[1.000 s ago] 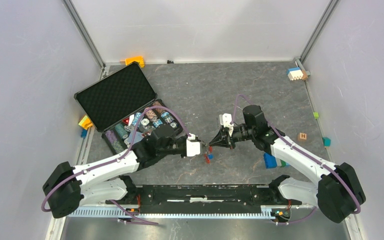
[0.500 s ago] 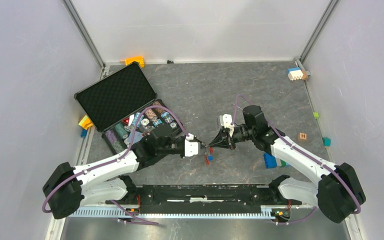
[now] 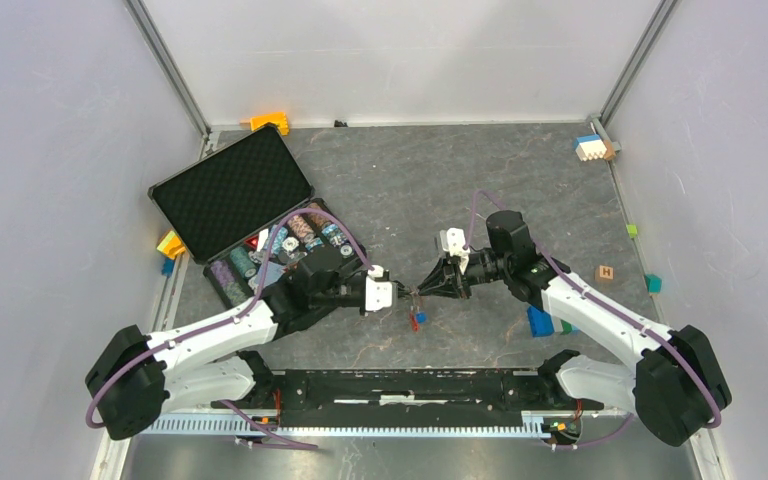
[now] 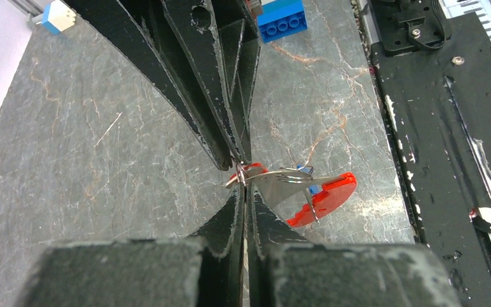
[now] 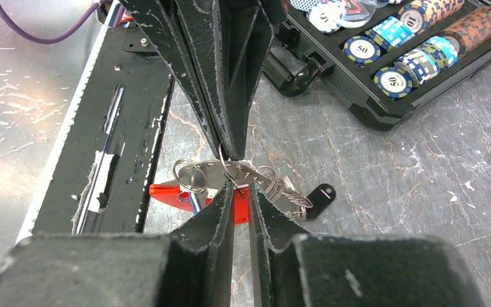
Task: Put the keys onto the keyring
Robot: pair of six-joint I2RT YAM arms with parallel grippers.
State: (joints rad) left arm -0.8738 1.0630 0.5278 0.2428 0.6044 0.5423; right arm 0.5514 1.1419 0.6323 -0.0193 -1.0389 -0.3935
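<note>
My left gripper point(image 3: 407, 292) and right gripper point(image 3: 422, 289) meet tip to tip above the table's middle, both shut on the keyring point(image 4: 275, 179), a silvery strap with wire rings point(image 5: 195, 174). Its long red clip point(image 4: 323, 195) hangs below toward the near edge and also shows in the right wrist view point(image 5: 166, 191). A small blue key head point(image 4: 307, 187) sits by a ring, with a blue strip point(image 5: 194, 201) under the ring in the right wrist view. In the top view the bundle point(image 3: 417, 318) is a red and blue speck. I cannot single out a red-headed key.
An open black case point(image 3: 230, 190) with poker chips point(image 5: 396, 64) lies left of the grippers. A black tag point(image 5: 319, 194) hangs off the rings. A blue brick point(image 3: 539, 320) lies under the right arm, and small blocks point(image 3: 605, 272) lie at the right. The black base rail point(image 3: 410, 385) runs along the near edge.
My left gripper has drawn back slightly to the left. The right gripper and the hanging bundle stay about where they were.
</note>
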